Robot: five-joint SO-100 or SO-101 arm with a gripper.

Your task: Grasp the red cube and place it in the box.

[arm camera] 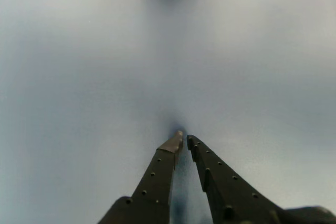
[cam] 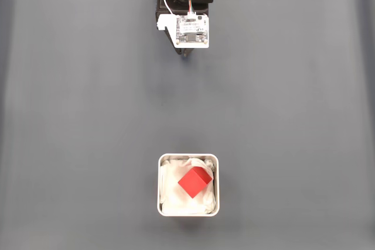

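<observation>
Cube: one red cube (cam: 194, 182) lies inside the box, turned cornerwise to its walls, resting on the white lining.
Box: one box (cam: 188, 208), pale rim, sits on the surface close to the near edge in the fixed view, about midway between the left and right edges.
Placement: judged from how things lie, the cube is already where the task wants it; nothing looks left to carry.
Arm: one arm, its head at the far edge of the surface in the fixed view, well apart from the box.
Key relation: the cube lies straight down the fixed view from the jaws, almost on the same line, near edge against far edge.
Jaws: the gripper (arm camera: 185, 139) in the wrist view has its tips nearly touching, a thin slit between them, clenched on nothing, over bare grey surface (arm camera: 79, 77).
</observation>
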